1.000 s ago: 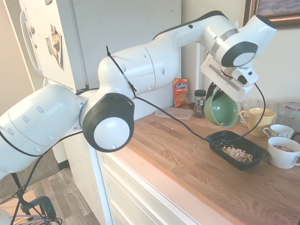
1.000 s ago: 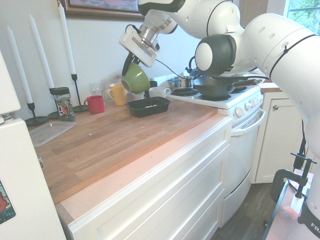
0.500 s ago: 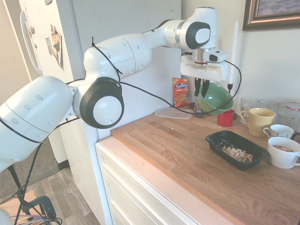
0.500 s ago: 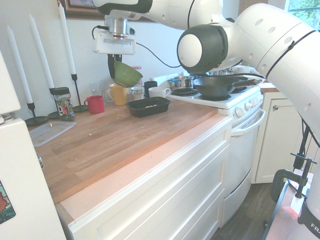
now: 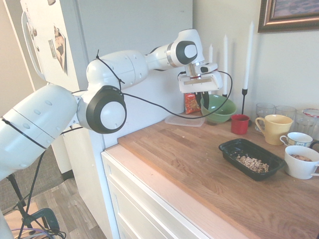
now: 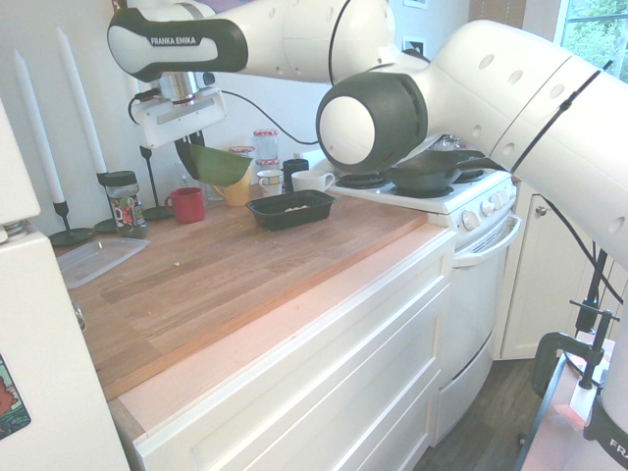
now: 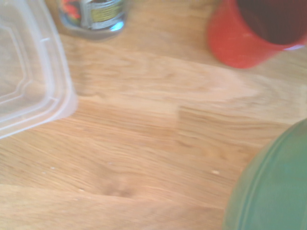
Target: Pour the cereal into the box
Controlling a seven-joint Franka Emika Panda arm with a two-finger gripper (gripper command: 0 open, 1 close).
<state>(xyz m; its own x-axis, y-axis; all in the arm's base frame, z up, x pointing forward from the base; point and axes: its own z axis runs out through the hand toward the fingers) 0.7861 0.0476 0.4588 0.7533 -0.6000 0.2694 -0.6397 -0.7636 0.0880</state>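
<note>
Left to right in the first exterior view, the clear flat plastic container (image 5: 185,120) lies below the gripper (image 5: 202,99), which is closed on the rim of the green bowl (image 5: 219,109). The red mug (image 5: 239,124) stands just beyond the gripper. Farther right of it, the beige cereal pieces (image 5: 252,164) lie in the glossy black tray (image 5: 234,144), beside the white mug (image 5: 301,167).
</note>
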